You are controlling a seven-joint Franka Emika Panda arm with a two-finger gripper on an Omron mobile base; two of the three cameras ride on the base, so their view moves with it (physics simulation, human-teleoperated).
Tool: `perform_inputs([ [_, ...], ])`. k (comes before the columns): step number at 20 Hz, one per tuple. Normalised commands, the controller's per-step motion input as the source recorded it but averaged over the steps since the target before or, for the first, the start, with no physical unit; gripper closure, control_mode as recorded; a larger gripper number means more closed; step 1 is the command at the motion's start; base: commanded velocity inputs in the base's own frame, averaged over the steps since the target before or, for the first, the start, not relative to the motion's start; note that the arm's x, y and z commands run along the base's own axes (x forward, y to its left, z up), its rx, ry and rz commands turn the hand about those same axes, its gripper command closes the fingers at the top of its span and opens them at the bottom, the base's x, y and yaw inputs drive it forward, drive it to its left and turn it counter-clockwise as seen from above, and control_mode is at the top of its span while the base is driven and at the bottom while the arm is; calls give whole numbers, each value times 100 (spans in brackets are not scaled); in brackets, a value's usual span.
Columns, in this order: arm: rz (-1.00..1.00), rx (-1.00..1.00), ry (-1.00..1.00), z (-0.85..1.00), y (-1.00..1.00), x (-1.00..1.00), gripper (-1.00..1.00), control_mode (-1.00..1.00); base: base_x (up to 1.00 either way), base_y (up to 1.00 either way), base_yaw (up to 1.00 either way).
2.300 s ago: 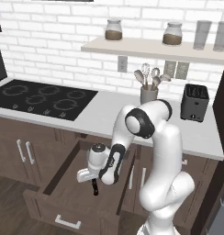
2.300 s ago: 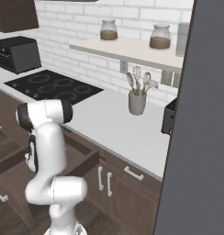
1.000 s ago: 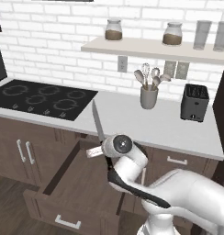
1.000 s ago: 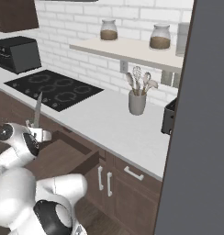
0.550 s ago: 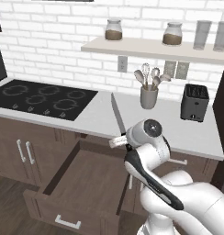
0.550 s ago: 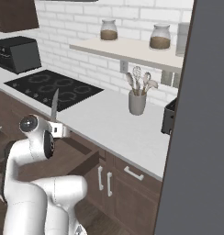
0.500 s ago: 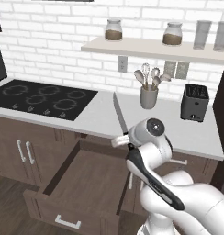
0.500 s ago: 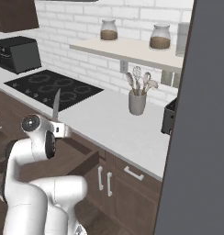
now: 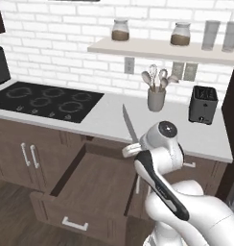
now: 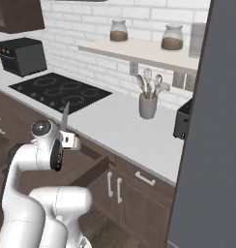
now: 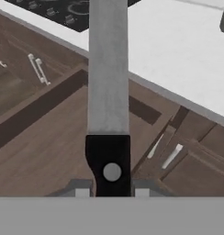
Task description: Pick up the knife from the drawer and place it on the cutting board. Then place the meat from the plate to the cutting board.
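1. White brick tiling (image 9: 56,62) is seen covering the back wall, with a pale shelf (image 9: 157,49) fixed to it at 12 o'clock in the left base view; two jars (image 9: 120,30) with dark contents are set on the shelf.
2. Below it, a white counter (image 9: 109,120) is laid over dark brown cabinets (image 9: 23,153). A black cooktop (image 9: 44,101) is set into the counter at 9 o'clock.
3. A grey cup of utensils (image 9: 156,91) is stood near the wall at about 1 o'clock, and a black toaster (image 9: 203,104) is placed further round at 2 o'clock.
4. The drawer (image 9: 85,192) is pulled fully out below the counter edge, at 7 o'clock; its wooden floor is seen bare, and its white bar handle (image 9: 75,224) is at the front.
5. The knife (image 9: 129,126) is held above the open drawer, blade pointed upward in front of the counter edge.
6. The gripper (image 11: 108,193) is clamped on the knife's black handle (image 11: 108,160); in the hand view the blade is seen running straight up toward 12 o'clock from between the fingers (image 11: 81,190).
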Motion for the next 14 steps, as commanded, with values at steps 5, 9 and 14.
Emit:
perform_inputs([
  [5,0,0,0,0,0,0,100,100,-99,70,15],
  [9,0,0,0,0,0,0,100,100,-62,100,21],
  [14,0,0,0,0,0,0,100,100,3,100,31],
])
